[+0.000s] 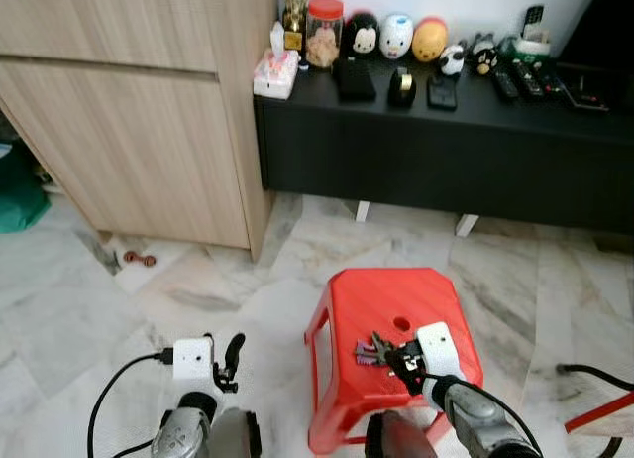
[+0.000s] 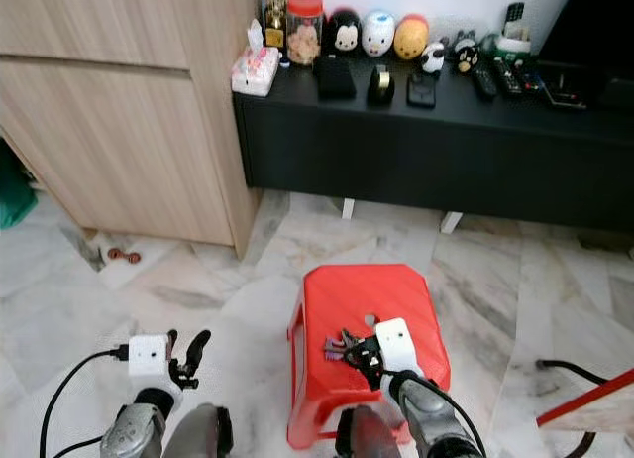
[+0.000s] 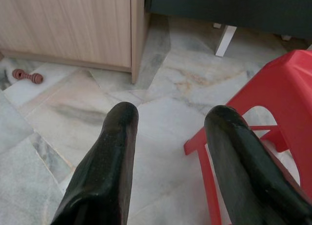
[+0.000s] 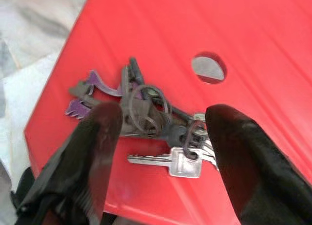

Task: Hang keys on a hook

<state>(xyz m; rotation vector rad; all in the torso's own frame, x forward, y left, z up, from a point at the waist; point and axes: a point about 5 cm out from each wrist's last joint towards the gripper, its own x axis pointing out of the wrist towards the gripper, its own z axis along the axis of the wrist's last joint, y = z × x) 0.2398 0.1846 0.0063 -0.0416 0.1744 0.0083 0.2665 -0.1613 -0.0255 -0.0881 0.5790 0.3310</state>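
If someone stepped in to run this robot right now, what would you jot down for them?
Right gripper: jaws open, straddling the keys, not gripping them yet.
Left gripper: jaws open, idle over the marble floor beside the stool.
Keys: lying in a bunch on top of the red stool, near its round hole.
Done: right gripper lined up over the keys.
Left: close on the keys, lift, find a hook and hang them.

1 red stool (image 1: 396, 299), 1 bunch of keys (image 4: 156, 125), 3 egg-shaped figurines (image 1: 396, 37), 1 jar (image 1: 324, 32), 1 tissue box (image 1: 275, 71).
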